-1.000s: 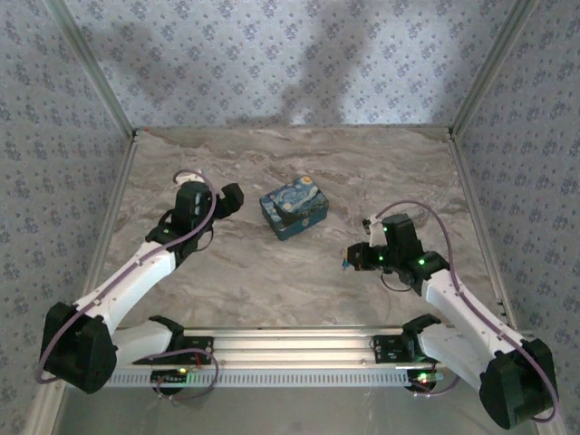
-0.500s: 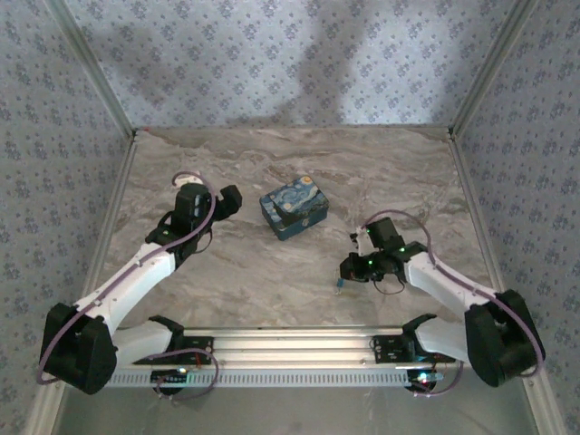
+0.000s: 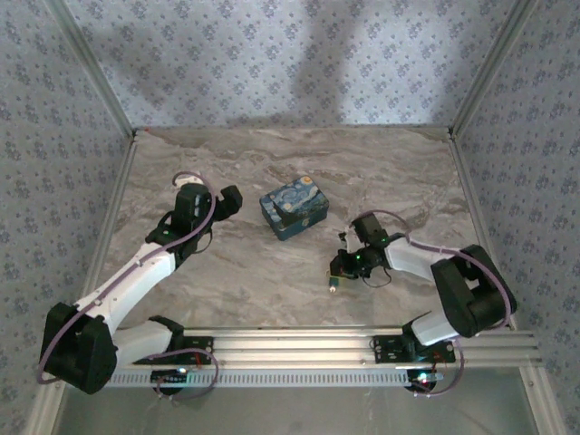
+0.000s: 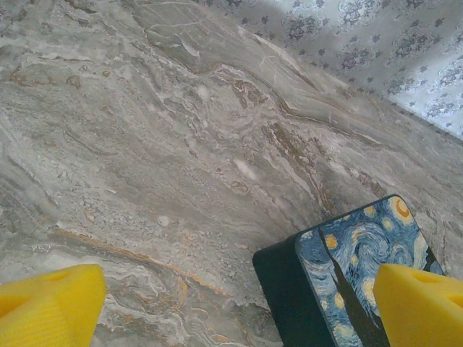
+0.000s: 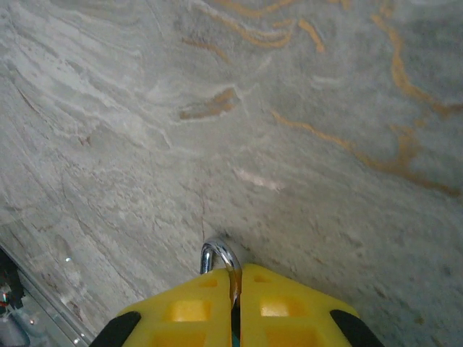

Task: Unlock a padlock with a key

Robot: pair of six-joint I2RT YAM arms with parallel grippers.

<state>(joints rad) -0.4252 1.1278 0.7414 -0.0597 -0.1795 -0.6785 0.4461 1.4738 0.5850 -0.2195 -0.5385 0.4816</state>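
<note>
Now | right claw [image 5: 236, 280] clamped on padlock [image 5: 209, 251] | left claw [image 4: 235, 307] agape

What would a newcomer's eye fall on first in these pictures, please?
The swirl-painted blue-and-yellow box in the middle of the table stands out first. Nearer the front, the right gripper is shut on the padlock, whose silver shackle pokes out between its yellow fingers. The left gripper sits open just left of the box.
</note>
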